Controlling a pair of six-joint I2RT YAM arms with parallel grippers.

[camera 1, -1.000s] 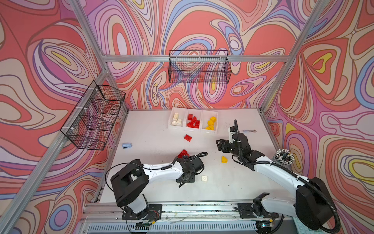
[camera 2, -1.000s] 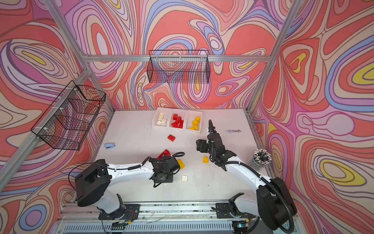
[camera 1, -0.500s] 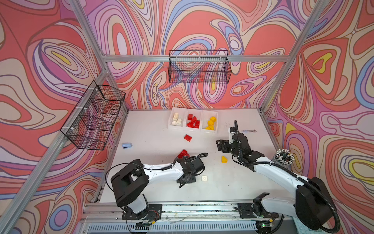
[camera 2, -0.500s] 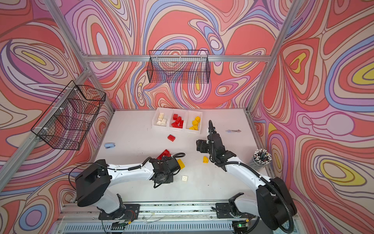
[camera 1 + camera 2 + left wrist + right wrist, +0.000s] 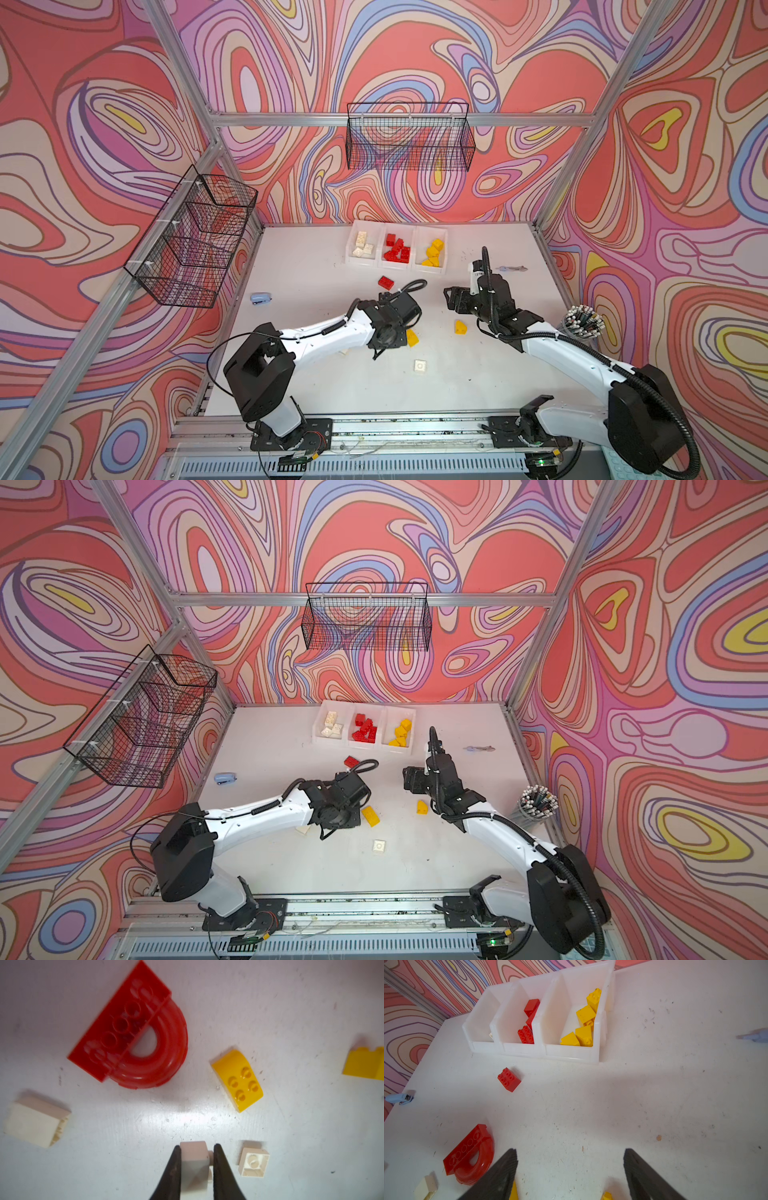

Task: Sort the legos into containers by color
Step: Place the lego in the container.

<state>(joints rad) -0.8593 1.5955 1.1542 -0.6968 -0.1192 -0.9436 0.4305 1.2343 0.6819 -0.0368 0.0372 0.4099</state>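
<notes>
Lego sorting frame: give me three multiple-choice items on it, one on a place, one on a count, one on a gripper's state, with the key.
1. Which of the three bins holds the red bricks? A) middle B) left end C) right end
2. How many yellow bricks lie loose on the table? A) one B) two C) four
3. The left gripper is: A) wide open B) shut on a white brick C) shut, holding nothing

Key: 1 A, in both top views the red ones fill the middle bin. 2 B, a top view shows just two, the second lying apart from the first. 3 B, the left wrist view shows the jaws clamped on the brick.
</notes>
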